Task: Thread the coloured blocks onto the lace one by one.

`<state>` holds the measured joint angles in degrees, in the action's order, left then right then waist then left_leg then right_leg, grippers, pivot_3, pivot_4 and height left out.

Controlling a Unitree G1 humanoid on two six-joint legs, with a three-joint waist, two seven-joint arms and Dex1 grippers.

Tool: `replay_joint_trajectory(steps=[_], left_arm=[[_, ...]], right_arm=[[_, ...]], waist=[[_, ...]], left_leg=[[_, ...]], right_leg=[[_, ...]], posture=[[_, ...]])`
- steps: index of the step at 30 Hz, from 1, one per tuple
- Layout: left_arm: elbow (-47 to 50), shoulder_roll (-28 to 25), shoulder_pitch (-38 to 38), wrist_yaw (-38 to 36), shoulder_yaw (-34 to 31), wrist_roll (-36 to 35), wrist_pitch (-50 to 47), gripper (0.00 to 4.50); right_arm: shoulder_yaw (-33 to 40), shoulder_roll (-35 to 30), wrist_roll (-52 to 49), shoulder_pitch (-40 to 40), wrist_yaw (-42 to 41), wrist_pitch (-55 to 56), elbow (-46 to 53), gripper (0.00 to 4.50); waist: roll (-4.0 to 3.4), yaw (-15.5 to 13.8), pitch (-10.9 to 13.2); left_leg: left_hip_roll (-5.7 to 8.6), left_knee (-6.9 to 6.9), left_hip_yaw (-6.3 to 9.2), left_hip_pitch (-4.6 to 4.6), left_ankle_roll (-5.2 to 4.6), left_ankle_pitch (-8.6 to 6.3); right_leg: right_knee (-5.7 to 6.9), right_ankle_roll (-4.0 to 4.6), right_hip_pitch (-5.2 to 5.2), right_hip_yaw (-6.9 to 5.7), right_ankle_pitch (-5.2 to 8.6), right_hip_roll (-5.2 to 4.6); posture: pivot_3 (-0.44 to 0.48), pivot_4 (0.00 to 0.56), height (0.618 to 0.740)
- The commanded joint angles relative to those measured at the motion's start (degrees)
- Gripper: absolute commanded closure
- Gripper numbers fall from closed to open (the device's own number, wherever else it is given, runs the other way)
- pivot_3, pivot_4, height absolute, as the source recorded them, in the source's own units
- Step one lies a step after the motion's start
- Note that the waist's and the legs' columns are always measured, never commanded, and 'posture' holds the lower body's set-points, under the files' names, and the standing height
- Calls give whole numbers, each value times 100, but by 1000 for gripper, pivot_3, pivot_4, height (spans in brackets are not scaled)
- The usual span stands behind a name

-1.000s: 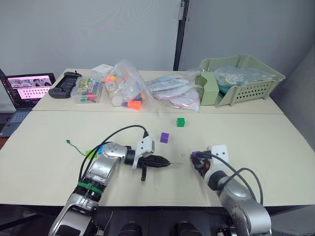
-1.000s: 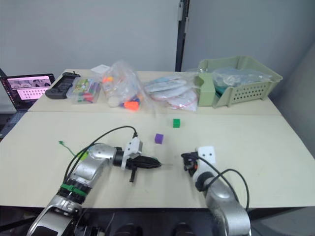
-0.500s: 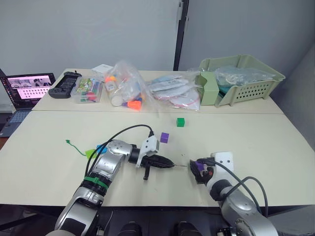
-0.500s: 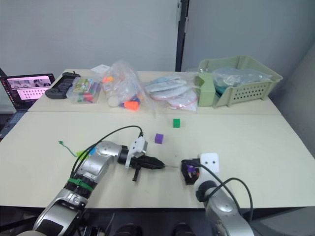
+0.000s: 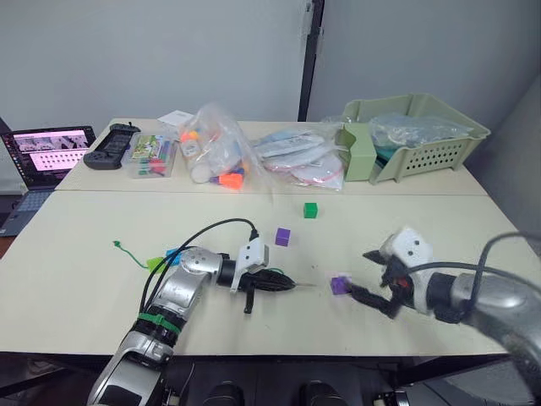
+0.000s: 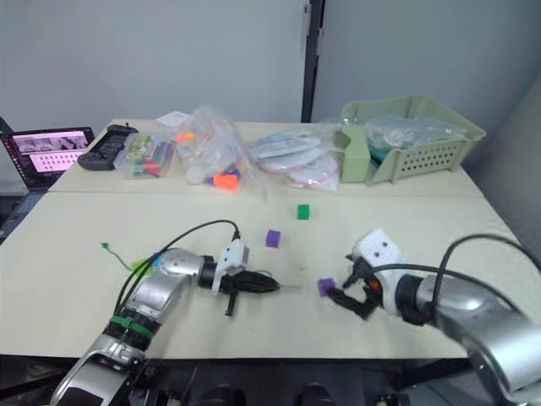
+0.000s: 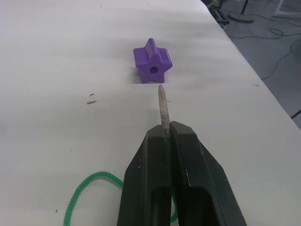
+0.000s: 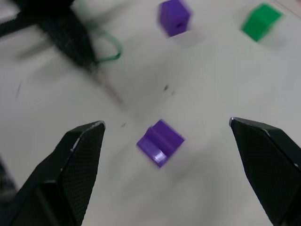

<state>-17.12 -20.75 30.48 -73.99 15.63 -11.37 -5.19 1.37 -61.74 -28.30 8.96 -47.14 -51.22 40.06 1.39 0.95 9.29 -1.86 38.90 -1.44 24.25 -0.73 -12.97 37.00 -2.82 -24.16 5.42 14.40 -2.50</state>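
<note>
On the pale beige worktop (image 5: 473,228), the left gripper (image 5: 286,282) lies low, its two black fingers (image 7: 188,188) clenched on the stiff greyish needle-like tip (image 7: 162,110) of the thin green lace (image 5: 135,254). The tip juts out past the fingers and points at a small purple star-shaped plastic block (image 7: 152,61) that sits on the worktop just beyond it, its threading hole facing the needle; tip and block are close but apart. The cord loops behind the fingers in the left wrist view, and its far end lies near the worktop's left side, where it ends in a small knot.

The right gripper (image 5: 374,277) hovers just to the right of that purple block, its fingers (image 8: 75,165) spread wide and grasping nothing; in the right wrist view the block sits between them on the worktop, touching neither.

A second purple cube (image 5: 282,237) rests further back, near the middle of the worktop, and a dark green cube (image 5: 310,210) lies beyond it. A blue block (image 5: 173,254) and a lime green block (image 5: 155,264) sit together by the left forearm.

At the far edge stand a pale green plastic basket (image 5: 423,139), clear bags of toys (image 5: 215,152) and an open laptop (image 5: 46,152).
</note>
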Motion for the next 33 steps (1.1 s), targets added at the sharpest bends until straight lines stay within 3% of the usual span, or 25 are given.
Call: replay_joint_trajectory(steps=[1, 9, 20, 23, 30, 33], left_arm=[[373, 1, -66, 190, -51, -24, -9, 4500], [670, -6, -203, 497, -45, -32, -136, 4500], [813, -16, -276, 649, 16, -24, -180, 4500], [833, -30, -280, 663, 19, -18, -180, 4500], [776, 67, -269, 721, 111, 24, -135, 4500], [708, 124, -245, 752, 164, 58, -110, 4500]], right_arm=[[-906, -626, 1107, 247, -1043, 1633, -656, 37], [-2103, -85, 2445, 1591, -1805, 3098, -2052, 37], [-2516, 621, 3178, 2070, -2037, 3129, -2463, 37], [-2539, 699, 3305, 2073, -2091, 3126, -2507, 818], [-2460, 796, 3451, 2108, -2205, 3117, -2598, 3172], [-2425, 806, 3466, 2137, -2247, 3100, -2595, 3202]], waist=[[3, -7, 1], [3, -9, 1], [3, -42, 1], [3, -36, 1], [3, -36, 1], [3, -33, 1]], left_leg=[[-1, 1, 2, 1, 0, 0], [0, 6, -8, 0, 0, 0], [3, 9, -7, 2, 0, 0], [2, 9, -7, 2, 0, 0], [2, 9, -7, 1, 0, 0], [2, 9, -7, 1, 0, 0]], right_leg=[[-1, 0, 1, -3, 0, 1], [4, 0, -4, 7, -1, -1], [8, 1, -5, 5, -2, -5], [9, 1, -5, 5, -2, -4], [9, 2, -5, 5, -2, -4], [9, 2, -4, 5, -3, -4]], posture=[[0, 150, 734], [0, 150, 734], [0, 150, 734], [0, 150, 734], [0, 150, 734], [0, 150, 734]])
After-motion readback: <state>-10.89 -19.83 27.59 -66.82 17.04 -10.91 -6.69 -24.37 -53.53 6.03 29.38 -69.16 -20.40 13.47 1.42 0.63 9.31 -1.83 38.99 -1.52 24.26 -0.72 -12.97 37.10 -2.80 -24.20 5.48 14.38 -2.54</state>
